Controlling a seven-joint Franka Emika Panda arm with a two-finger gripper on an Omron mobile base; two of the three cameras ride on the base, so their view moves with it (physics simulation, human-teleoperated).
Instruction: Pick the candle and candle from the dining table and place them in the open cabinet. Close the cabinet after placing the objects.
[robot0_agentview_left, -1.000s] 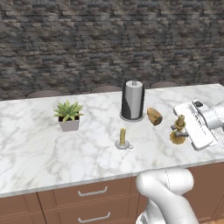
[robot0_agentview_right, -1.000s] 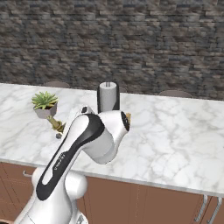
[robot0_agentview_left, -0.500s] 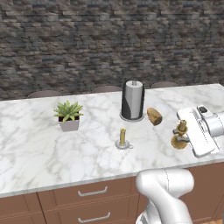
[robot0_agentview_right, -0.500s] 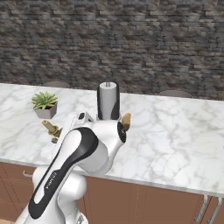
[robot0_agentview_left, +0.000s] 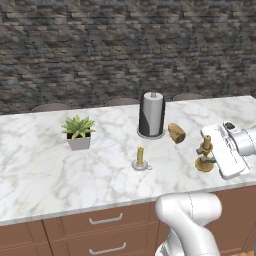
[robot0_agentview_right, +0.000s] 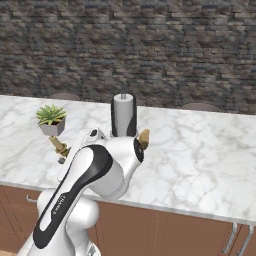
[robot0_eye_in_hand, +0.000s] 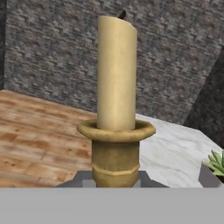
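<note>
The tall yellow candle on its slim brass candlestick sits between the jaws of my gripper, which is shut on the stem over the right end of the dining table. From the right base the candlestick shows tilted, left of my arm and in front of the plant. The stubby candle stands in its shallow silver dish at the middle of the marble top, well left of the gripper. The cabinet is below the marble top.
A steel paper-towel stand and a brown bread-like lump sit behind the candles. A potted succulent stands to the left. Brown drawers run below the front edge, and a stone wall closes the back.
My hand has slid a little to the right and toward the table's front edge, carrying the candlestick with it. The stubby candle has stayed put.
</note>
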